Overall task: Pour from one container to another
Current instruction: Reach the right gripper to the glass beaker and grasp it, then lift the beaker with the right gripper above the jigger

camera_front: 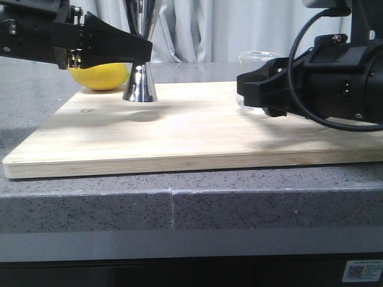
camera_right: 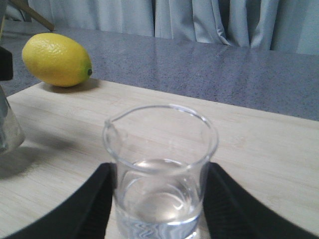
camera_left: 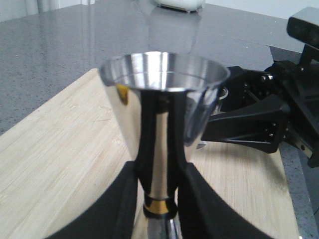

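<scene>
The steel jigger is held upright just above the far left of the wooden board. My left gripper is shut on it just above the gold band at its narrow waist, with a black finger on each side. Its upper cup is open toward the wrist camera and looks empty. The clear glass beaker has its spout pointing toward the jigger side and holds a little clear liquid. My right gripper is shut on its lower wall. In the front view the beaker shows only partly behind the right gripper.
A yellow lemon lies on the grey counter just behind the board's far left corner, close behind the jigger. The counter's front edge runs below the board. Grey curtains hang at the back.
</scene>
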{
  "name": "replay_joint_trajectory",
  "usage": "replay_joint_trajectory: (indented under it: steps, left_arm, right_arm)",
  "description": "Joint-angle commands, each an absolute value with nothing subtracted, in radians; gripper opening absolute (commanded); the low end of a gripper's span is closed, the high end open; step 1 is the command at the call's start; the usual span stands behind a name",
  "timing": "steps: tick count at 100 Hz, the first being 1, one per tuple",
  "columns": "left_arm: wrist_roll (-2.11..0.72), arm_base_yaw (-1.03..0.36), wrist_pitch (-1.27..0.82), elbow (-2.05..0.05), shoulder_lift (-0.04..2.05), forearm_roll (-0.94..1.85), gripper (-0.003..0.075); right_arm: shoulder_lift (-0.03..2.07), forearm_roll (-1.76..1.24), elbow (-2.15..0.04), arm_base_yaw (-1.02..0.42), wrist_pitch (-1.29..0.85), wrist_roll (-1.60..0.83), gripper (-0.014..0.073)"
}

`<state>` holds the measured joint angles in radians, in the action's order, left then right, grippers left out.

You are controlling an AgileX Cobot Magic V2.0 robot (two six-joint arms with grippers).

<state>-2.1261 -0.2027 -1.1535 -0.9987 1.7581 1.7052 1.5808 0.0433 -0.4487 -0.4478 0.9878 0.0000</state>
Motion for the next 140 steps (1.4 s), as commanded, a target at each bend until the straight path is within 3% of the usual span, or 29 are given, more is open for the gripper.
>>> replay_joint_trajectory:
  steps: [1, 19, 80, 140]
  left_arm:
    - [-2.129, -0.224, -1.270, -1.027, 1.715, 1.773, 0.0137]
    - [-2.129, -0.228, -1.270, -1.027, 1.715, 1.773, 0.0137]
    - [-2.129, -0.260, -1.270, -1.027, 1.715, 1.773, 0.0137]
    - [-2.129, -0.275, -1.270, -1.027, 1.715, 1.773, 0.0137]
  right_arm:
    - [1.529, 0.053, -0.481, -0.450, 1.081, 0.000, 0.0225]
    - [1.496, 0.063, -0.509, -0.450, 1.063, 0.000, 0.0225]
    - [1.392, 0.253, -0.806, -0.450, 0.615, 0.000, 0.0225]
    - [1.325, 0.452, -1.009, -0.467, 0.352, 0.000, 0.0225]
